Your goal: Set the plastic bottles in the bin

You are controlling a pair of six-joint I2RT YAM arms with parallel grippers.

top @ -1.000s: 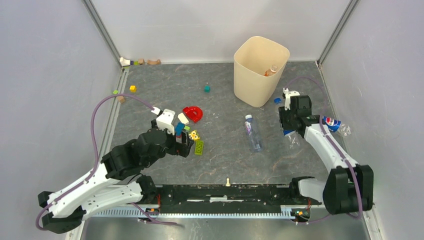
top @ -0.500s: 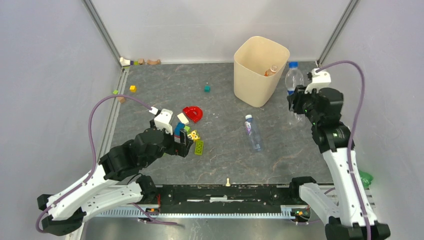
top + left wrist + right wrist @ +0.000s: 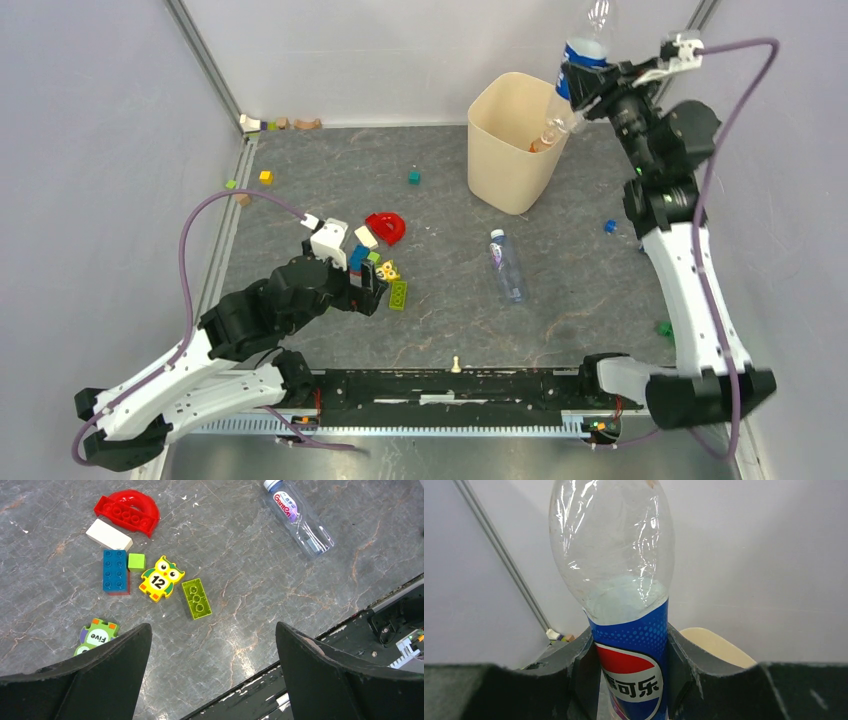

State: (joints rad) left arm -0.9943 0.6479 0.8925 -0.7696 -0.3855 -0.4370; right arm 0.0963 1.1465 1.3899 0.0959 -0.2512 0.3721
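Observation:
My right gripper (image 3: 585,80) is shut on a clear plastic bottle with a blue Pepsi label (image 3: 583,45), held high above the far right rim of the cream-beige bin (image 3: 510,165). In the right wrist view the bottle (image 3: 624,580) stands between the fingers (image 3: 581,665), with the bin's rim (image 3: 719,642) behind. A small bottle (image 3: 544,140) lies inside the bin. A clear bottle with a purple label (image 3: 506,264) lies on the table; it also shows in the left wrist view (image 3: 299,517). My left gripper (image 3: 368,290) is open and empty over the toy bricks.
Toy bricks lie left of centre: a red arch (image 3: 386,227), a green brick (image 3: 196,598), an owl tile (image 3: 160,578), a blue brick (image 3: 114,570). Small blocks (image 3: 413,176) are scattered about. The black front rail (image 3: 450,385) runs along the near edge.
My right arm has lifted the Pepsi bottle from the table's right side up and back to above the bin's rim. The left arm has not moved.

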